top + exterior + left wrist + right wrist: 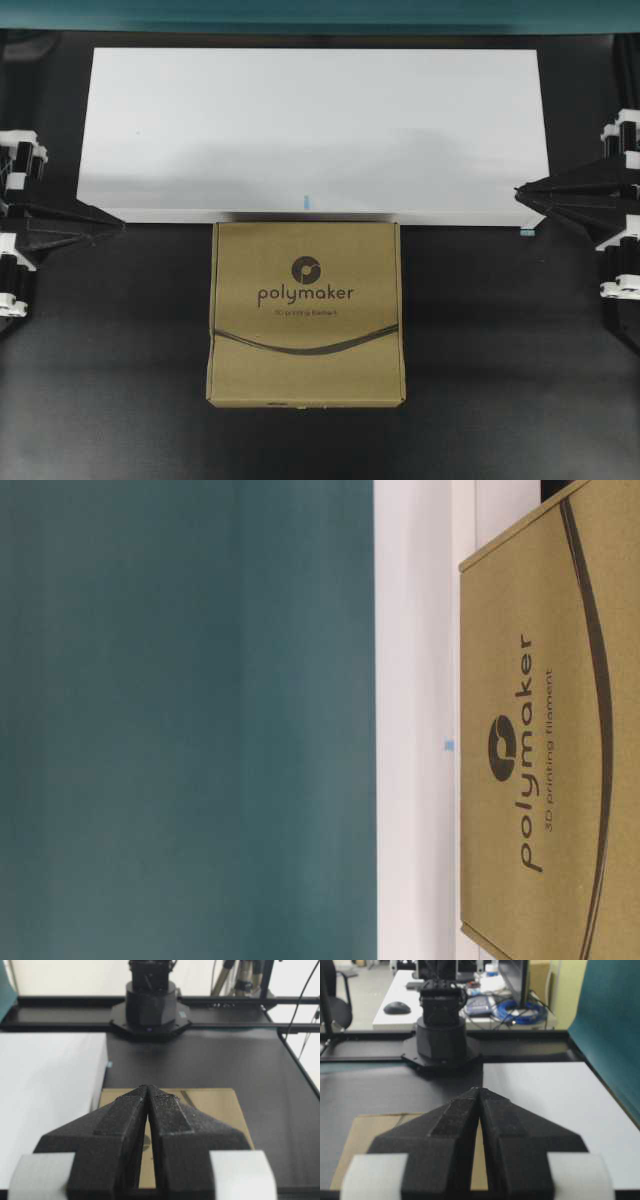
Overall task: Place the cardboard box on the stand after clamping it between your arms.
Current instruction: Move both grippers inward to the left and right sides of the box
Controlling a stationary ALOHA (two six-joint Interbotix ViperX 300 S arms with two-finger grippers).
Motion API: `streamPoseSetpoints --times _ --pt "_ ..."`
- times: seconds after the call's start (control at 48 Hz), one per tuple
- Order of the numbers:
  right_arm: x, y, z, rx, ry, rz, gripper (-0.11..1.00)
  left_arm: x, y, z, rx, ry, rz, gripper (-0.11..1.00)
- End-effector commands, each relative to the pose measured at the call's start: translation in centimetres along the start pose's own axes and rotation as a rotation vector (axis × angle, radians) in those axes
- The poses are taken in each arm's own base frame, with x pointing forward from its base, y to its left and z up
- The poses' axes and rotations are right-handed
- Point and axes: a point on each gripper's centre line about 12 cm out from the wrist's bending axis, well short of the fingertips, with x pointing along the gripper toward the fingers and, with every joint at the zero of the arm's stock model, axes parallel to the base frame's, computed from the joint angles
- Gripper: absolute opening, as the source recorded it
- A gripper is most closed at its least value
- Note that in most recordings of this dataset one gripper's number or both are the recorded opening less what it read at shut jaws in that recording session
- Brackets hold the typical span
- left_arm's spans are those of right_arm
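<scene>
Overhead: cardboard box [306, 313] lies lower centre on the surface, touching the stand [200, 120]. Left tool [110, 222] and right tool [524, 190] sit well apart at frame edges. Wrist views: both pressed together. Clamping not begun; you'd close in on both box sides evenly.

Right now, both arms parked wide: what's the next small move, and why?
Probably bring both grippers inward toward the box's sides. The cardboard box lies flat on the table against the stand's front edge, untouched. The left gripper and right gripper sit far out at the edges, jaws shut, well clear of it.
</scene>
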Motion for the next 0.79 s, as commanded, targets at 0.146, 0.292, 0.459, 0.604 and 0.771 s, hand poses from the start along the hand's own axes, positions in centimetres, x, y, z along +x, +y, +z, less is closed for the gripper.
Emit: streamPoseSetpoints --times 0.146,0.292,0.459,0.604,0.771 --pt "0.7 1.0 -0.9 0.136 0.132 0.035 0.01 0.5 -1.0 -1.5 -0.029 0.215 -0.047 0.01" --pt "1.1 2.1 -2.7 0.220 0.321 0.067 0.00 0.1 -1.6 -3.8 -0.025 0.481 -0.068 0.01" --pt "1.6 3.3 -5.7 0.255 0.593 0.075 0.00 0.1 -2.0 -5.4 -0.005 0.659 -0.079 0.00" --pt "2.3 4.1 -8.2 0.244 0.778 0.072 0.00 0.3 -2.1 -7.4 0.006 0.789 -0.077 0.01" --pt "3.6 4.6 -10.3 0.224 0.925 0.057 0.00 1.4 -2.2 -8.9 0.007 0.880 -0.073 0.01"
